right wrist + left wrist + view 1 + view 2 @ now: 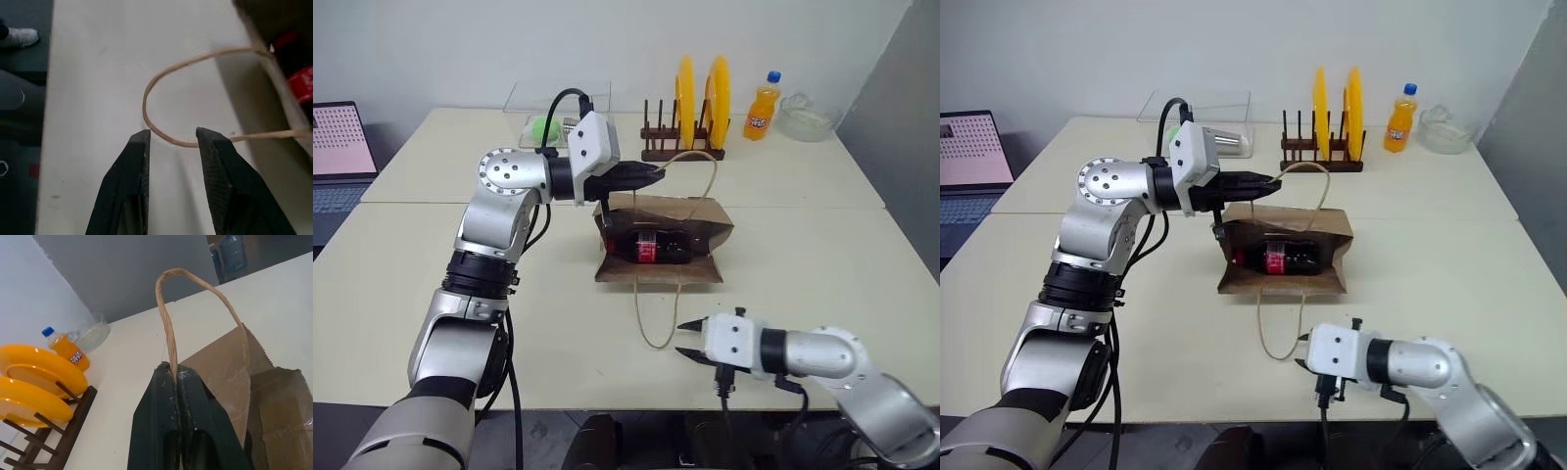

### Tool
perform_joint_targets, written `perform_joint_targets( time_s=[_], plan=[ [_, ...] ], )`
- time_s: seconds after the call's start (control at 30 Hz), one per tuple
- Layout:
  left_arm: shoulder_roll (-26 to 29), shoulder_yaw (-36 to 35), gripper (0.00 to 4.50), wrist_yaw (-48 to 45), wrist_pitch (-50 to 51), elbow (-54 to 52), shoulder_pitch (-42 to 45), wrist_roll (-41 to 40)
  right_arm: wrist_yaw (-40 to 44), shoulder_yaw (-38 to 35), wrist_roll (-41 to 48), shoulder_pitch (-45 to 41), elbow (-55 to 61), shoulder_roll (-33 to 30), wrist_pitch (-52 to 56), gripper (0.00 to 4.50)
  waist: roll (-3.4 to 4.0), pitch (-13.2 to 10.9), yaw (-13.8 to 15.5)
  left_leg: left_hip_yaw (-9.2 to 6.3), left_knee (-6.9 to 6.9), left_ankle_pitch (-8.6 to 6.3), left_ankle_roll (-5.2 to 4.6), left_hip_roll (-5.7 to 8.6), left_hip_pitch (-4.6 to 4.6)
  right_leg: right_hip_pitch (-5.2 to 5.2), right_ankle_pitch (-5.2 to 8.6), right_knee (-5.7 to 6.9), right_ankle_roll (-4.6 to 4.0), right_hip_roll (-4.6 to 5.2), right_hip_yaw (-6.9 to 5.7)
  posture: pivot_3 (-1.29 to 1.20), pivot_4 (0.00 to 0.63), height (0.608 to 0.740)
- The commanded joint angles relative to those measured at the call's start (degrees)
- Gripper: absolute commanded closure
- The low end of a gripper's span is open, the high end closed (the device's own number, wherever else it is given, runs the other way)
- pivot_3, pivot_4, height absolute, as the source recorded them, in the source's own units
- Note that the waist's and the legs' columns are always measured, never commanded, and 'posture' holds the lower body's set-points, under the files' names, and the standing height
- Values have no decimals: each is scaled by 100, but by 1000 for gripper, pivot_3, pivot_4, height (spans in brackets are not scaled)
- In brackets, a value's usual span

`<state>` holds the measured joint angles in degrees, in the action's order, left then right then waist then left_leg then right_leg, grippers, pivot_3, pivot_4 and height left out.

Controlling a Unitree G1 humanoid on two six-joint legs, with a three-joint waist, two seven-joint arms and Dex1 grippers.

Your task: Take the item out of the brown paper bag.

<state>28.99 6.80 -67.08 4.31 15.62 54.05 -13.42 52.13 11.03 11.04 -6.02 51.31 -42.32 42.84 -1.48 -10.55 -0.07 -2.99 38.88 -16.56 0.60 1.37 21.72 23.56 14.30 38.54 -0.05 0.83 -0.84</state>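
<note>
My left gripper [658,177] is pinched tight on the upper handle [168,318] of the brown paper bag [703,227], holding its mouth open above the middle of the table [822,269]. Inside, the item [651,248] lies on its side, red label showing, so nothing is out yet. The lower handle [651,313] trails toward the near edge. There my right gripper [685,338] hovers with fingers [128,181] partly apart and empty. Left to do, I judge: reach in, grasp the item, draw it clear.
</note>
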Motion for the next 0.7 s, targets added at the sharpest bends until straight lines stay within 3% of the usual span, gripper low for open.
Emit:
perform_joint_targets(
  time_s=[0.03,0.17,0.3,0.47,0.57,0.7],
  plan=[
    [-3,-60,4500,-4,-164,-158,58,-16,85,-1075,1655,-613,291,359,1073,2986,0,0,-21,1,0,0,-1,0,-2,-1,0,1,0,0,1,0,150,740],
    [-14,-74,4500,7,-222,-90,85,-15,-332,-827,1640,-1381,-131,429,1200,2986,1,-1,-14,-1,-1,-1,-2,0,-4,-1,0,2,-1,0,-1,0,150,740],
    [-46,-123,4500,116,-352,9,164,19,-1051,419,495,-2738,-1522,852,639,2986,2,-2,-61,10,-1,-1,-3,1,-5,4,0,5,-1,0,8,0,150,740],
    [-49,-148,4500,119,-487,139,236,51,-1054,1666,-676,-3625,-2998,920,-186,2986,2,-2,-50,11,-1,0,-2,2,15,29,-14,21,-24,2,7,0,150,740],
    [-57,-159,4500,139,-528,171,258,55,-1054,1959,-1024,-3869,-3552,1116,-496,2986,2,-2,-42,16,2,1,0,7,44,58,-17,26,-30,8,10,0,150,740],
    [-65,-157,4500,170,-587,214,264,73,-1034,2246,-1536,-3906,-3899,1150,-766,2044,2,-2,-42,18,2,14,22,7,54,64,-17,21,-30,9,11,0,150,740]
  ],
)
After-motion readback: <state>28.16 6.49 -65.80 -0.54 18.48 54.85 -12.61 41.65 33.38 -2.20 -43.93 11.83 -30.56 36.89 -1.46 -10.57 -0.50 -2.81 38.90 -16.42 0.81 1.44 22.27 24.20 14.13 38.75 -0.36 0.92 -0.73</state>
